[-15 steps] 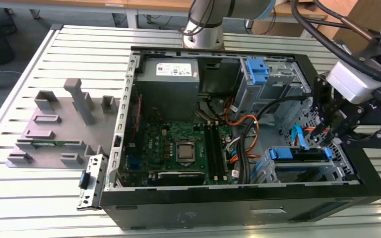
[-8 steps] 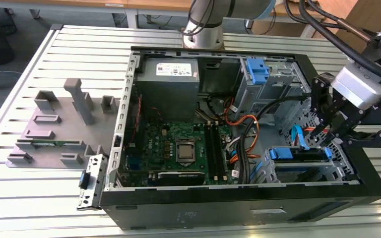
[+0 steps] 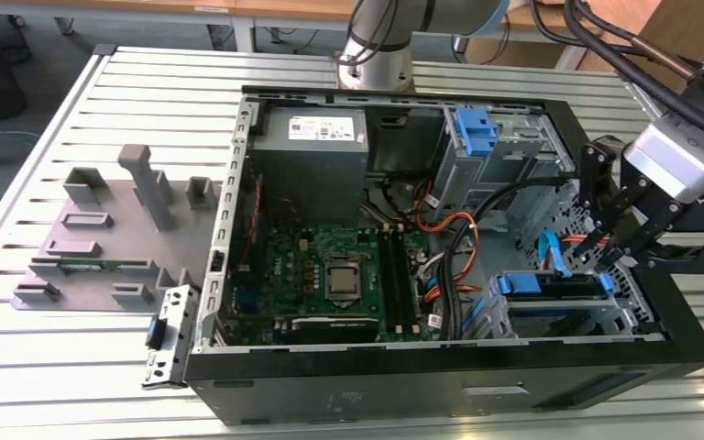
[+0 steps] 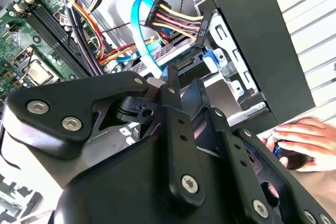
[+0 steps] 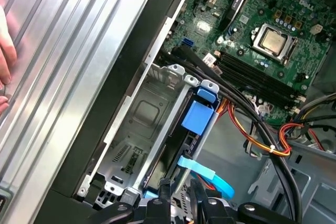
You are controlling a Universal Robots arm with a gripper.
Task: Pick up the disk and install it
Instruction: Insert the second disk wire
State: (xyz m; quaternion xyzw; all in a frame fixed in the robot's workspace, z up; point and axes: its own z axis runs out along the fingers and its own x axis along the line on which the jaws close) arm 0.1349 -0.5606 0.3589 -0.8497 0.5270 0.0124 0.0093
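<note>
The open computer case point(image 3: 450, 367) lies on its side on the slatted metal table point(image 3: 34, 367), motherboard point(image 3: 327, 275) facing up. The gripper point(image 3: 615, 234) hangs over the case's corner at the exterior view's right, just above the drive cage point(image 3: 572, 316). Its black fingers point(image 4: 176, 124) stand close together, but they are slightly open and not clenched on anything. The disk point(image 3: 554, 286) sits in the drive cage, its blue rail and tab point(image 5: 198, 116) showing along the slot in the first wrist view, next to an empty bay. A light blue data cable point(image 4: 142, 30) curves up just beside the gripper, near a bundle of coloured power wires point(image 4: 173, 17). A person's hand point(image 4: 302, 140) rests on the table outside the case.
</note>
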